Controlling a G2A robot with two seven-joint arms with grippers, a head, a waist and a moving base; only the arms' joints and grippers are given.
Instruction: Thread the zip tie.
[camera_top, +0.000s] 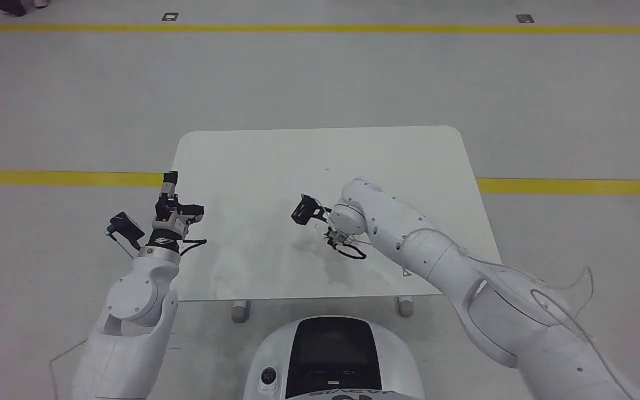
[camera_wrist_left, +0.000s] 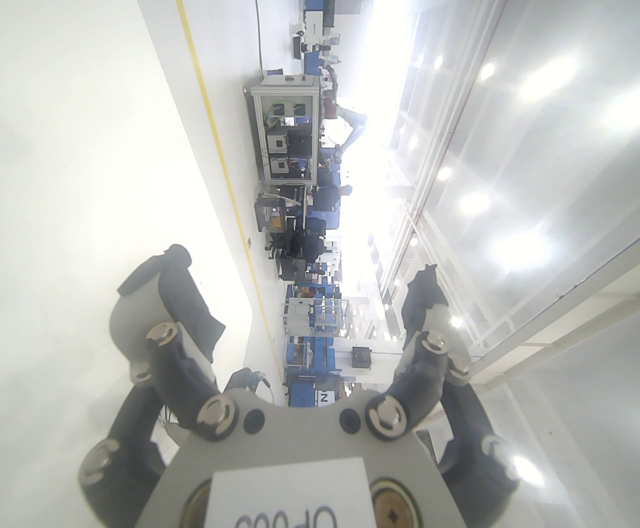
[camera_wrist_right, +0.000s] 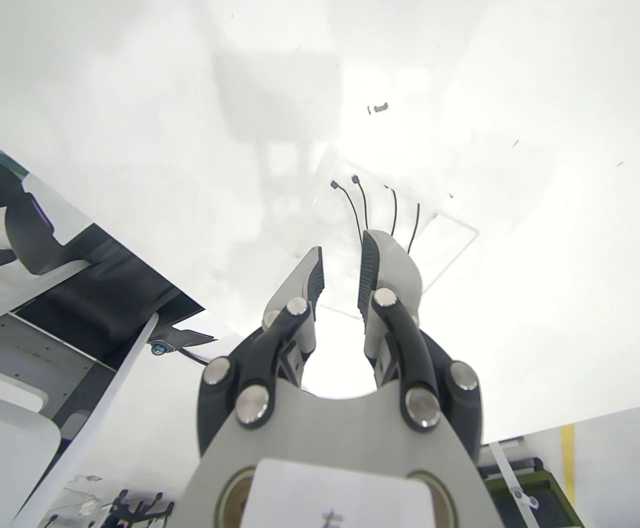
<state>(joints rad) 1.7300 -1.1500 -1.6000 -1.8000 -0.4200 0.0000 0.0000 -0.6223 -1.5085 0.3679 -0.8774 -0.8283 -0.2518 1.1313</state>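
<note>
Jaws of the left gripper (camera_wrist_left: 300, 265) stand spread wide and empty, held at the left edge of the tabletop (camera_top: 320, 160). The right gripper (camera_wrist_right: 341, 247) hangs over the tabletop's middle, jaws parted narrowly and grasping nothing. Four black zip ties (camera_wrist_right: 355, 179) lie side by side on a clear sheet (camera_wrist_right: 445, 235), just beyond its tips. Step in hand, by judgement: picking up a tie, with threading not yet begun. The next move calls for lowering onto one thin strap and pinching it without disturbing its neighbours.
</note>
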